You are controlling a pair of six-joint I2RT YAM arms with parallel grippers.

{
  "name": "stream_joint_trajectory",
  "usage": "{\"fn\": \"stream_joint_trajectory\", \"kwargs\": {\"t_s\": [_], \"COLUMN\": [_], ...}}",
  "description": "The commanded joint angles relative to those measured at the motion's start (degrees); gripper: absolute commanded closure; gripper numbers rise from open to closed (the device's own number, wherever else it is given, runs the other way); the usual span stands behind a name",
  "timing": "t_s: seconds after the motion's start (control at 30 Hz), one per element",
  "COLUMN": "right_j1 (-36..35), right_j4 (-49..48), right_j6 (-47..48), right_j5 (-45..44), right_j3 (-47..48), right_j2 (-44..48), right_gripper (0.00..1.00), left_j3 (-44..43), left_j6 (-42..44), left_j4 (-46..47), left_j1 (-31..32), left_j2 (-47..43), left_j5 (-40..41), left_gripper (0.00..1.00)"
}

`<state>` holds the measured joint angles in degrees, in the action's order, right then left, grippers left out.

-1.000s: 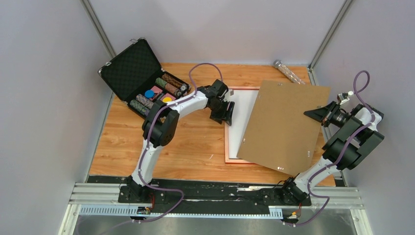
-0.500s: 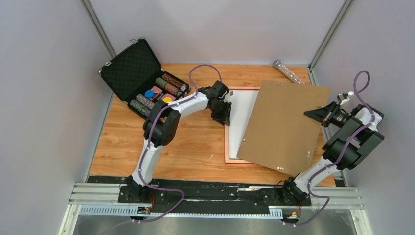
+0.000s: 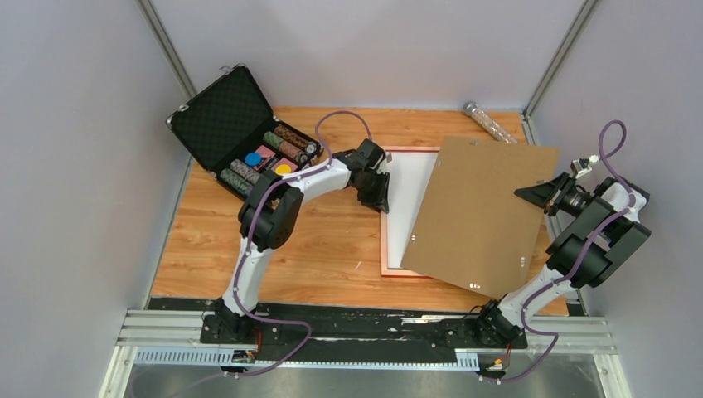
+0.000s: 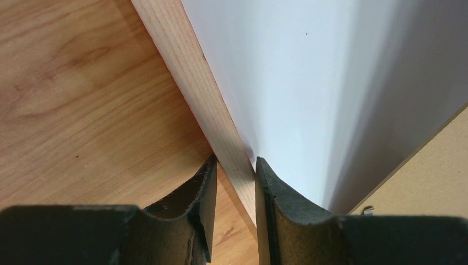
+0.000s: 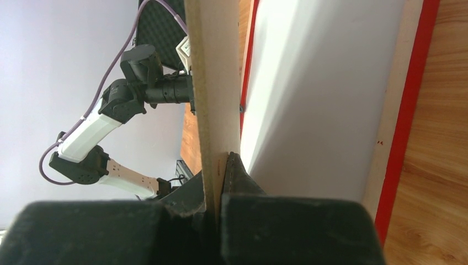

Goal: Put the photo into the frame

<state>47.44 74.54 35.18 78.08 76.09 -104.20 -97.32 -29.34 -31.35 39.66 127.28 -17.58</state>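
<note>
On the left rail of the frame (image 4: pixel 187 72), your left gripper (image 4: pixel 234 165) has narrowed over the last second and now pinches the wooden edge. One jaw sits outside over the table (image 3: pixel 315 249), the other inside by the photo (image 4: pixel 287 83). That photo lies white back up inside the frame, right of the table's centre. Your right gripper (image 5: pixel 218 160) stays clamped on the right edge of the board (image 3: pixel 485 211), holding it tilted above the frame. With the frame steadied, the board still has to be lined up with it before going down.
</note>
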Motion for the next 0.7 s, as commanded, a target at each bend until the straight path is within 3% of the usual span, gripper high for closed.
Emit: {"fn": "stream_joint_trajectory", "kwargs": {"t_s": [0.0, 0.43, 0.67], "right_j1": [-0.4, -8.14, -13.72], "right_j4": [3.06, 0.91, -17.66], "right_j6": [0.26, -5.16, -22.83], "right_j5": [5.63, 10.51, 11.4], "right_j3": [-0.15, 0.0, -4.77], "right_j2": [2.24, 2.94, 6.23], "right_gripper": [1.0, 1.0, 1.0], "left_j3": [3.68, 13.08, 20.52], "left_j6": [0.82, 3.88, 3.36], "left_j4": [0.12, 3.94, 7.12], "left_j1": [-1.05, -6.11, -7.73], "left_j2": [-1.75, -10.56, -17.78], "left_j5": [4.22, 5.21, 6.96], "left_gripper": [1.0, 1.0, 1.0]}}
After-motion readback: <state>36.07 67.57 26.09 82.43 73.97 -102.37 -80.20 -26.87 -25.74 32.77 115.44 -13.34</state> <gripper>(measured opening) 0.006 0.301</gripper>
